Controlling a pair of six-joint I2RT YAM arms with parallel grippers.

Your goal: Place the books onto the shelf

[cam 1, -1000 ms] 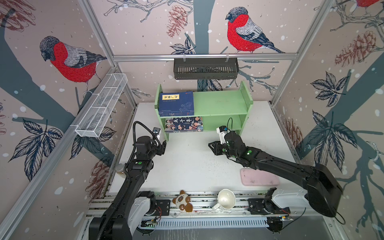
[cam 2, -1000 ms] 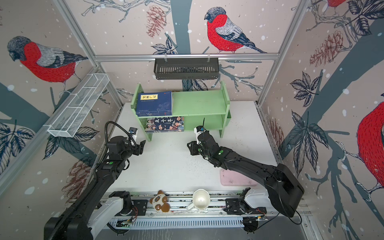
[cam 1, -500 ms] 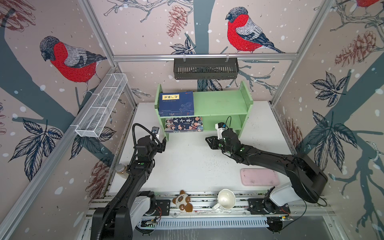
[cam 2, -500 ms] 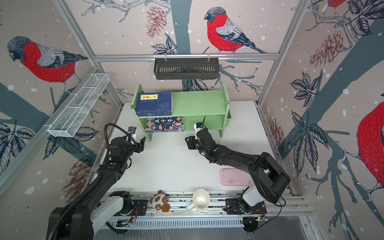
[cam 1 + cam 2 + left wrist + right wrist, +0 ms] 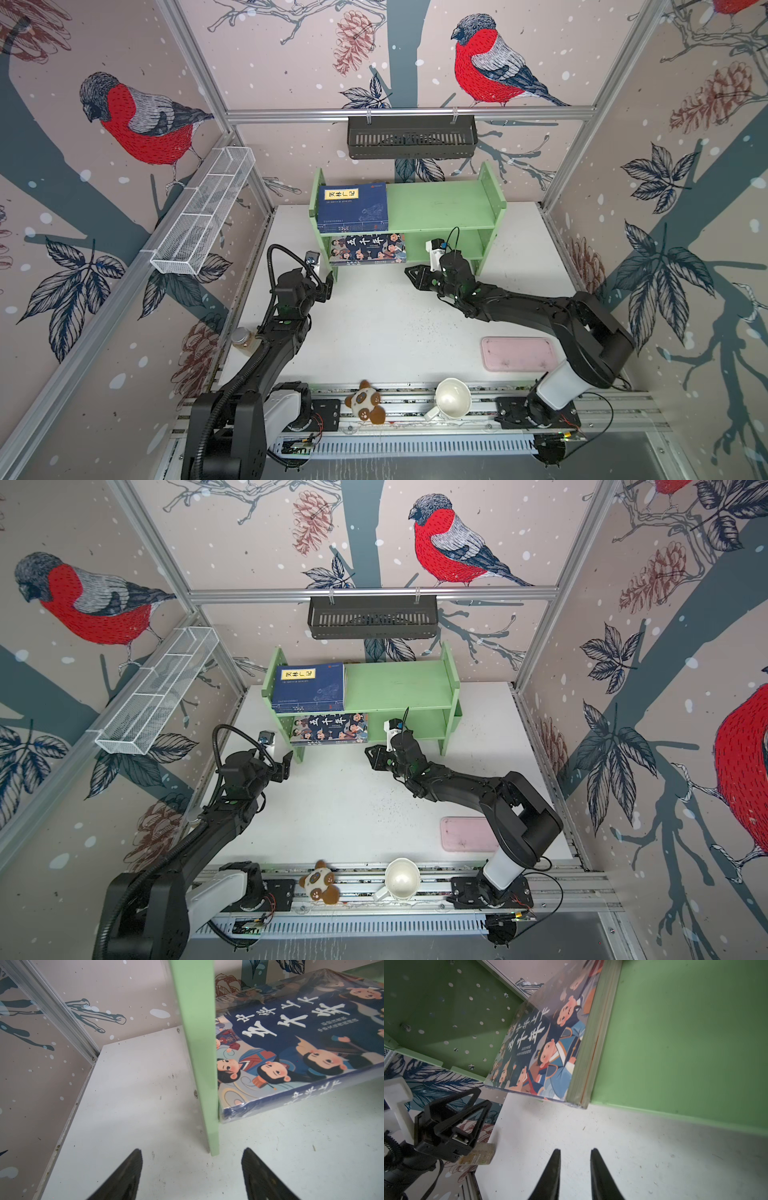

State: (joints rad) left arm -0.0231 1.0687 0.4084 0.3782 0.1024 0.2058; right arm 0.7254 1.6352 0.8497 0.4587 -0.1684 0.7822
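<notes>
Navy books lay flat on shelf top tier, left end. Cartoon book lay flat on lower tier, left.
Left jaws wide apart, empty, by left panel. Right jaws slightly apart, empty.
Cartoon book looked film-wrapped: likely slick, stiff, fairly heavy. Best pinched at near edge.

Table w/ shelf, pink tray, poss. jar.

Black jointed arms (white bases, looping cables), triangular black jaws

I am looking into a robot lab cell: a frame is holding bird panels, a rail is carrying both arms.
</notes>
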